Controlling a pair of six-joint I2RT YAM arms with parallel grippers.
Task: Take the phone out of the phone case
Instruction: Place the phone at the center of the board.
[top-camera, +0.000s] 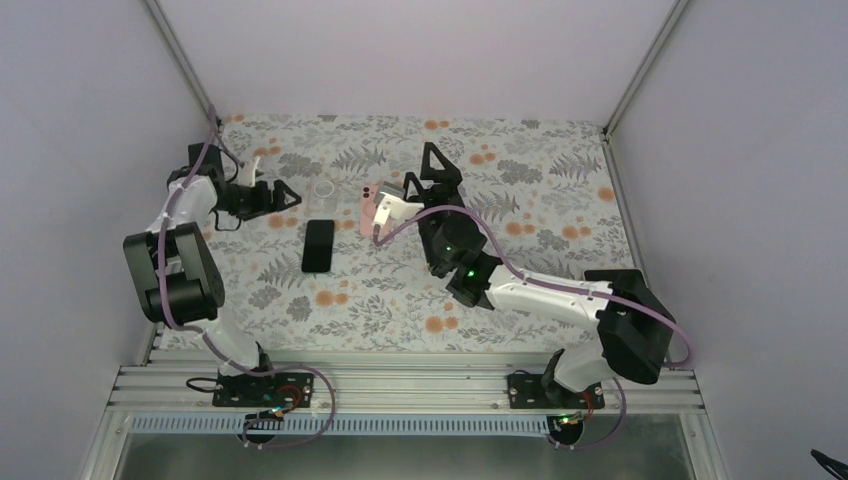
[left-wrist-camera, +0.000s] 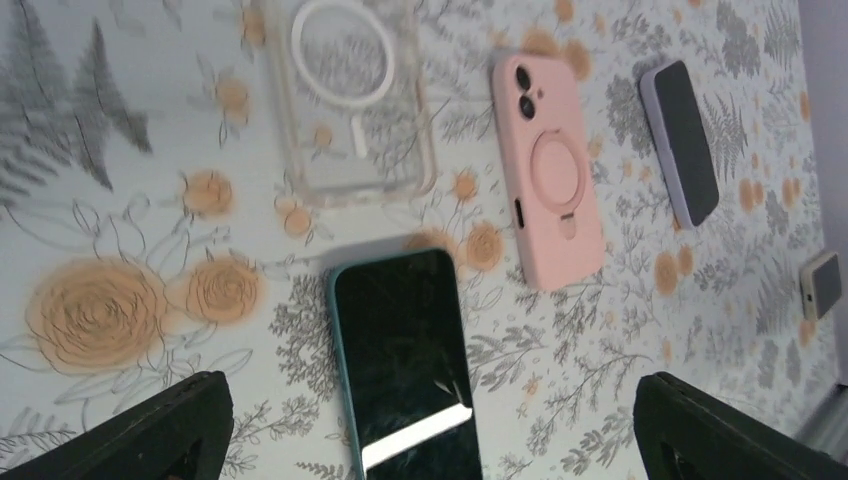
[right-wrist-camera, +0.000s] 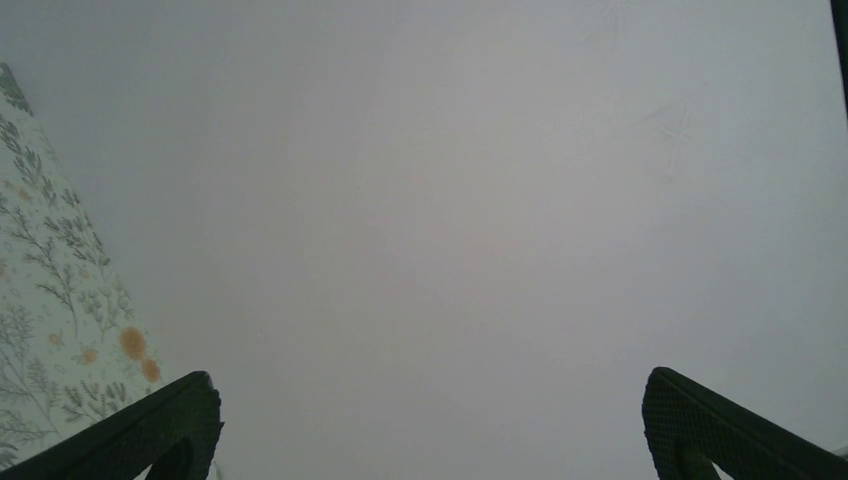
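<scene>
Phone (left-wrist-camera: 400, 360): flat on the bench (top-camera: 560, 200), screen up with its bare teal edge showing. It lies just nearer than the clear case (left-wrist-camera: 350, 100) and does not touch it, so it looks already out.
Handling: stiff and fairly dense, with slick glass that would likely scratch or crack. Best pinched across the two long edges near mid-length, not on the screen.
Left gripper (top-camera: 272, 195): left of the clear case, jaws wide apart with nothing between them.
Clear case: empty and flat, white ring showing. Probably light and bendy, so it would slide if nudged.
Pink case (left-wrist-camera: 550, 170): just right of the clear case, back up. A phone seems to sit inside.
Right gripper (top-camera: 428, 172): right of the clear case, past the pink case, jaws wide apart and empty.
Second phone (left-wrist-camera: 682, 140): further right of the clear case, screen up, lavender edge.
</scene>
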